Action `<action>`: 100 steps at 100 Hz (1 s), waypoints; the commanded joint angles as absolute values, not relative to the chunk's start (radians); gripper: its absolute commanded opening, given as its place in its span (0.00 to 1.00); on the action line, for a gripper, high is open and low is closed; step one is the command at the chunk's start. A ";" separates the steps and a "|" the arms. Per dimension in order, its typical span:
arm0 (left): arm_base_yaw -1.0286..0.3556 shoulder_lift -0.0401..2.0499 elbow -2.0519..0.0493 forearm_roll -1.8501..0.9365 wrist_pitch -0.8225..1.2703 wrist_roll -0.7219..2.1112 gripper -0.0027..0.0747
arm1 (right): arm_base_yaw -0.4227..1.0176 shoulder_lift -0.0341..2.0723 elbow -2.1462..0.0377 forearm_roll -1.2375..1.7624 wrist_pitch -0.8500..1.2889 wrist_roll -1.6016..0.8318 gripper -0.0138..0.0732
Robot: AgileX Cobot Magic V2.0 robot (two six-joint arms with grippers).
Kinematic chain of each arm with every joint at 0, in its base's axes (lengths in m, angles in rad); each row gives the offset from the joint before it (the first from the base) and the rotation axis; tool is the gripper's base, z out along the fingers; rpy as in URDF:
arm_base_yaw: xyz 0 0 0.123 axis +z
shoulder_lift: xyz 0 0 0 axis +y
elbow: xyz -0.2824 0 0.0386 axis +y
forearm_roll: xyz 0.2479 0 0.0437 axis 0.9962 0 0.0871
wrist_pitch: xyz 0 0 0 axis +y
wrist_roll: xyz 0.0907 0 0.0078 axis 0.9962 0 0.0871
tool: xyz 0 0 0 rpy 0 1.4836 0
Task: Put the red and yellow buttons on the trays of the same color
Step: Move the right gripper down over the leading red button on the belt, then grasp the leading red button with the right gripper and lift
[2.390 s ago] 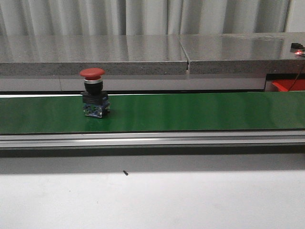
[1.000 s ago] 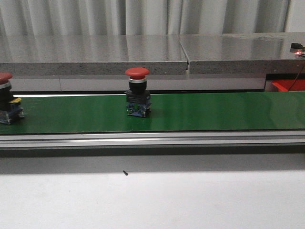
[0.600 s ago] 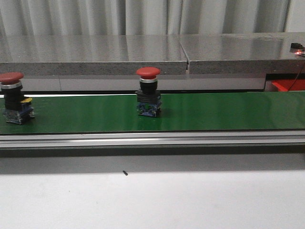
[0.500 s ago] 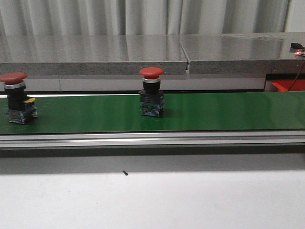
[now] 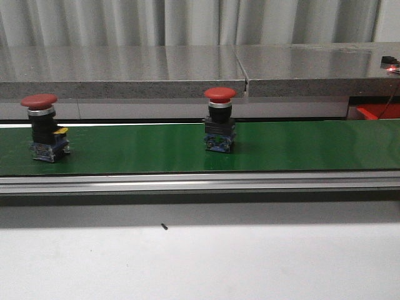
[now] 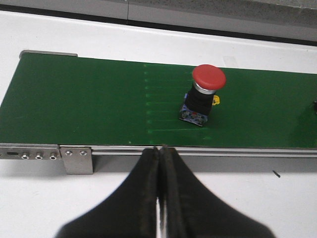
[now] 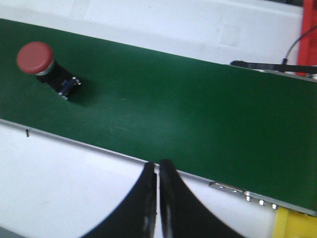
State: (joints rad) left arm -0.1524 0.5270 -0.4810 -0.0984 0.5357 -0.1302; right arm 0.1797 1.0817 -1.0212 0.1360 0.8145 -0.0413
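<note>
Still at the waiting stage: two red buttons stand upright on the green conveyor belt (image 5: 300, 145), one mid-belt (image 5: 220, 120), the other (image 5: 45, 127) near the left end. My left gripper (image 6: 159, 158) and right gripper (image 7: 156, 171) are both pinched closed, holding nothing (hovering off the belt's near edge). Next I'd need to open up and reach in. Trays are mostly out of view, no yellow button visible.

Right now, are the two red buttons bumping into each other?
Apart. The front view shows a wide stretch of bare green belt between the left button and the middle button.
</note>
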 commanded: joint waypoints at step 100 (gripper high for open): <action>-0.159 0.527 -0.509 -0.103 0.459 -0.140 0.01 | 0.373 1.613 -1.350 0.167 0.701 -0.141 0.81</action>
State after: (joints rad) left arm -0.1524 0.5270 -0.4810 -0.0984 0.5357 -0.1302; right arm 0.3708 1.6307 -1.3137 0.1566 0.7950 -0.1247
